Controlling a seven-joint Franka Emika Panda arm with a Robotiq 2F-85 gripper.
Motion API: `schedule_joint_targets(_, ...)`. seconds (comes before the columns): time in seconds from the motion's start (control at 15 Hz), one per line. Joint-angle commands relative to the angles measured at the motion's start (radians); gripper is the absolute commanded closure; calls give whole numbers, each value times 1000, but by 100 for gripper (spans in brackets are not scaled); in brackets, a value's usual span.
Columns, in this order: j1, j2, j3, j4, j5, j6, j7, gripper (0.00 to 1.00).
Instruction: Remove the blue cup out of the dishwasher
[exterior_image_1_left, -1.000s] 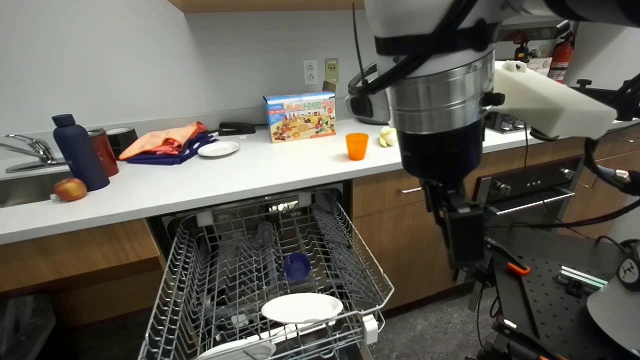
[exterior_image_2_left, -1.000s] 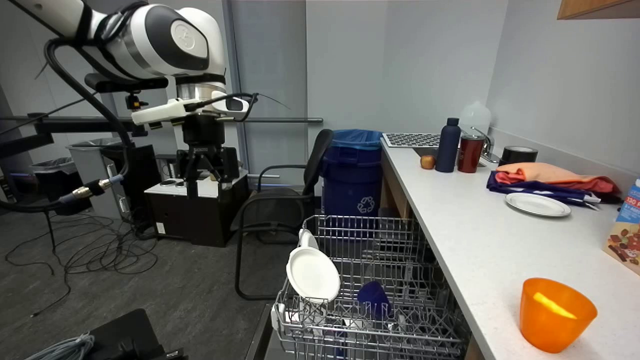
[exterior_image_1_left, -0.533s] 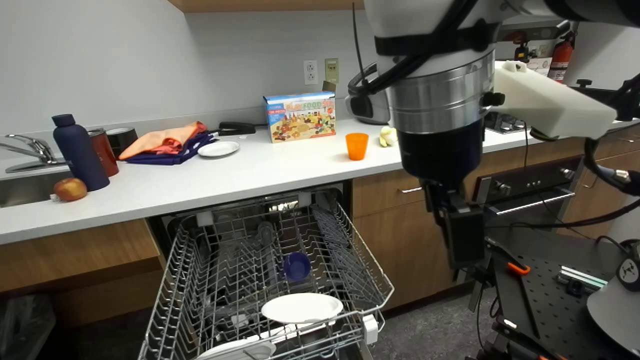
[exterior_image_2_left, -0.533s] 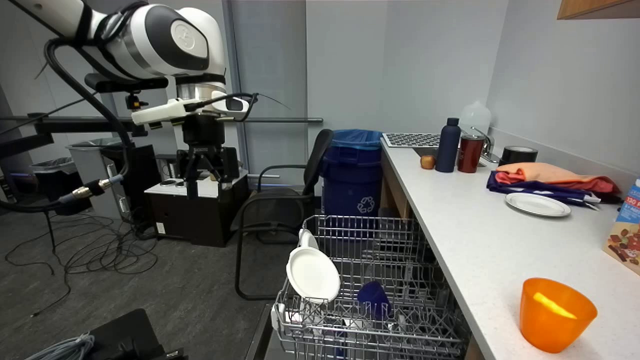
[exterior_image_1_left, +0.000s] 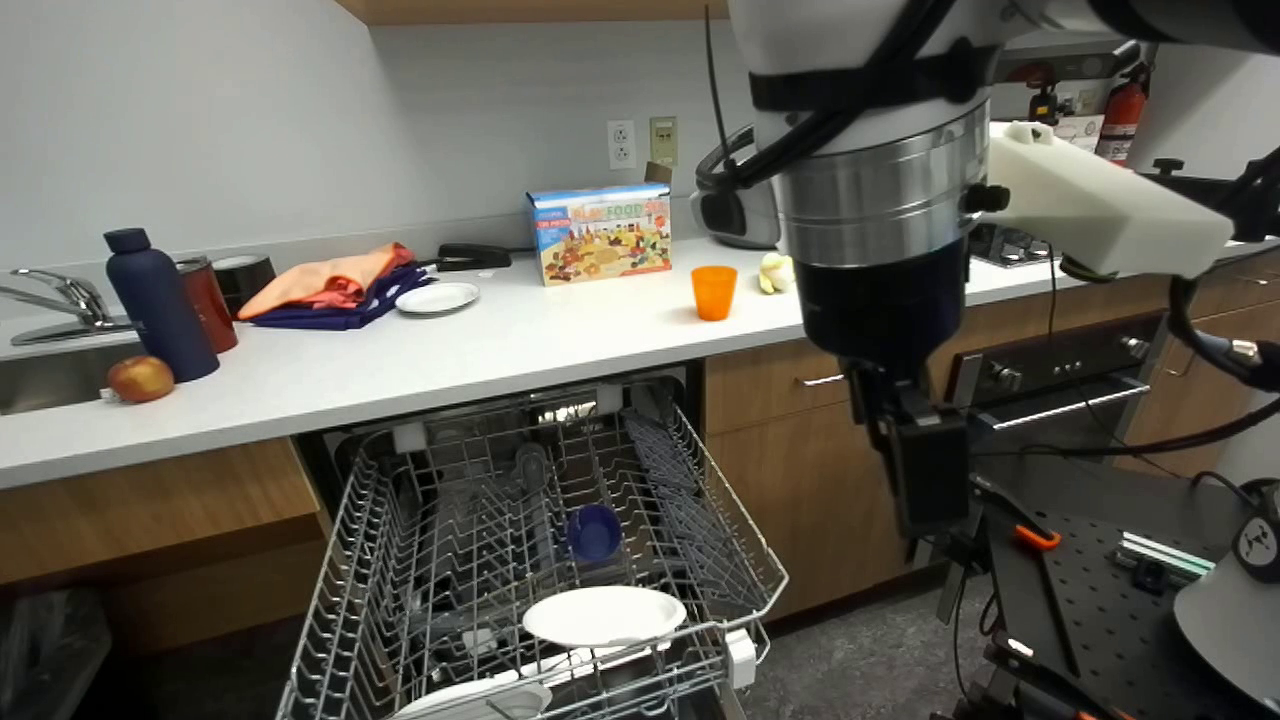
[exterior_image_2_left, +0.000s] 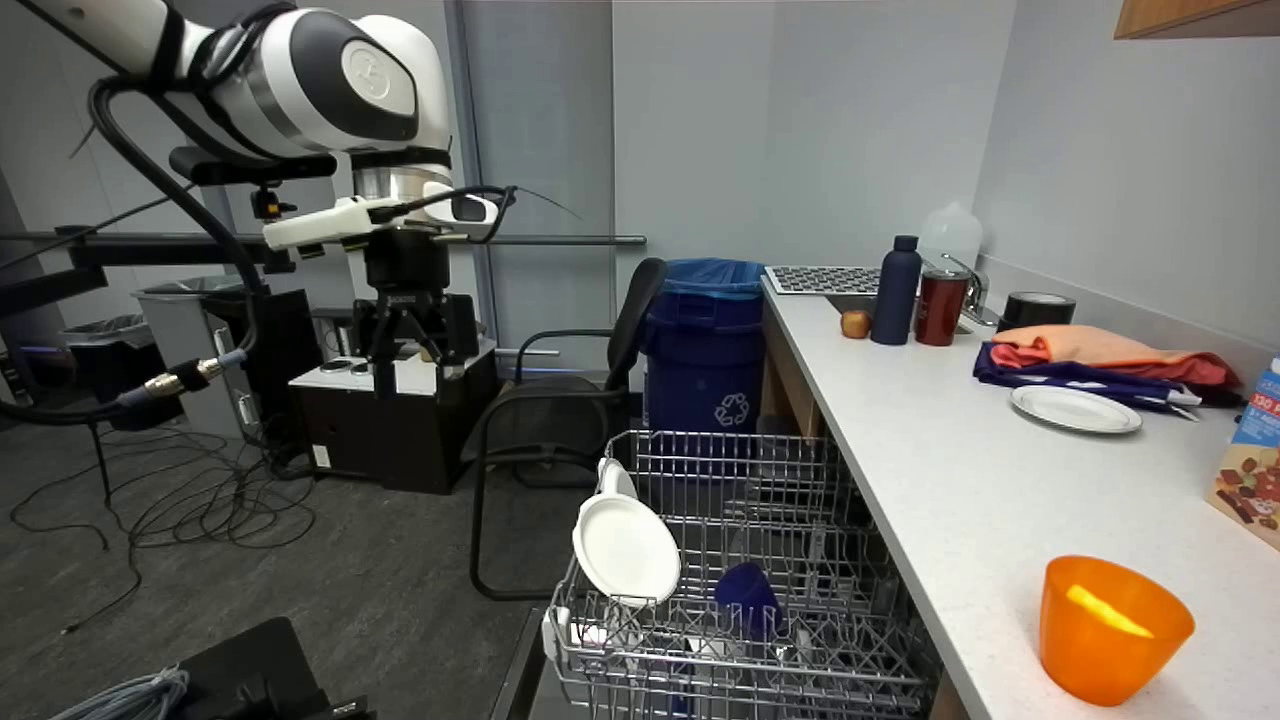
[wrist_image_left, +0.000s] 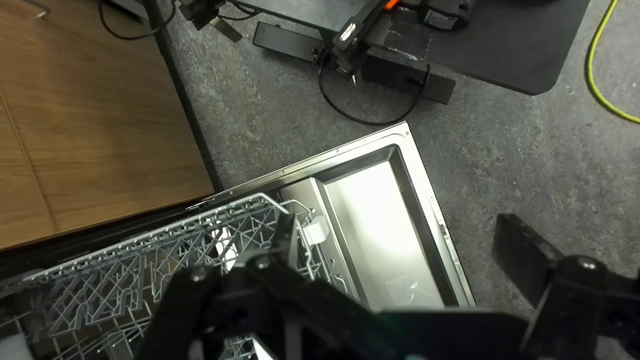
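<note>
"any change?"
"none this past second, so removal seems unstarted; my pincer (exterior_image_2_left: 420, 382) is wide, unladen."
"and the blue cup (exterior_image_1_left: 594, 532)?"
"in the dishwasher (wrist_image_left: 375, 225), below the front edge of the desk (exterior_image_1_left: 560, 335)."

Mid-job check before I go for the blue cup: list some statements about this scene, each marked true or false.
1. The blue cup is in the wire rack. True.
2. The blue cup has been grasped. False: the open end effector is well apart from it.
3. The orange cup stands on the countertop. True.
4. The wire rack is pushed fully in. False: it is pulled out from under the countertop.
5. The dishwasher door is open. True.
</note>
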Motion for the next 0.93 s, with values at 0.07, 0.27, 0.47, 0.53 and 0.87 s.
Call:
schedule_joint_targets(0.07, 26, 3, -25, 2, -6, -3, 6, 0)
schedule_joint_targets(0.27, 26, 3, -25, 2, -6, -3, 6, 0)
schedule_joint_targets(0.47, 26, 3, -25, 2, -6, -3, 6, 0)
schedule_joint_targets(0.53, 25, 64, -14, 40, -11, 17, 30, 0)
schedule_joint_targets(0.87, 7, 77, -46, 40, -28, 69, 20, 0)
